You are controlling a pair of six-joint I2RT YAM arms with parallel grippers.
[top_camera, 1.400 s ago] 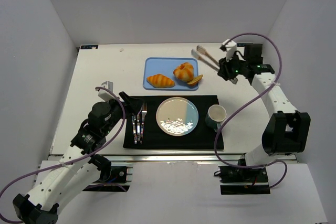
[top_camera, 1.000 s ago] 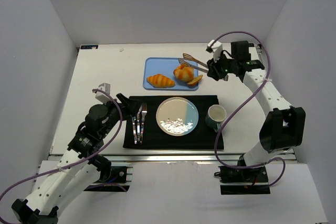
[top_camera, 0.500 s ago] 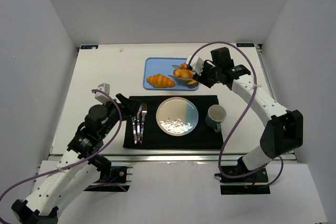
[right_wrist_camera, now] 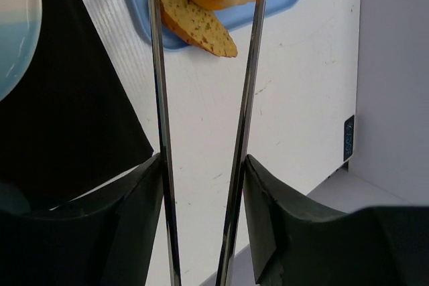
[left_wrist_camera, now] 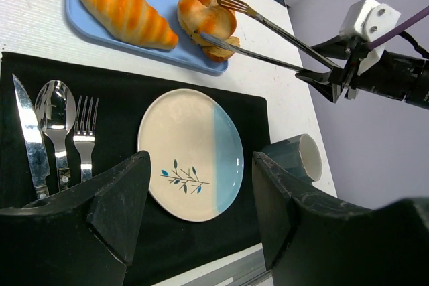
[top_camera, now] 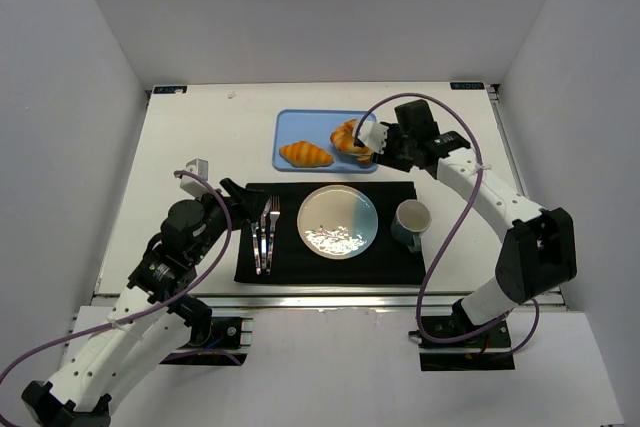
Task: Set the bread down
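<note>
Nothing legible here, folks. There's a small far-left sticker (top_camera: 166, 90) on the far edge of the tabletop (top_camera: 200, 127), and a far-right sticker (top_camera: 465, 85) to match, both too tiny to read. The right wrist view catches a dark label (right_wrist_camera: 348, 136) at the tabletop's edge with pale marks on it, but they're blurred: no word, brand or number can be made out
</note>
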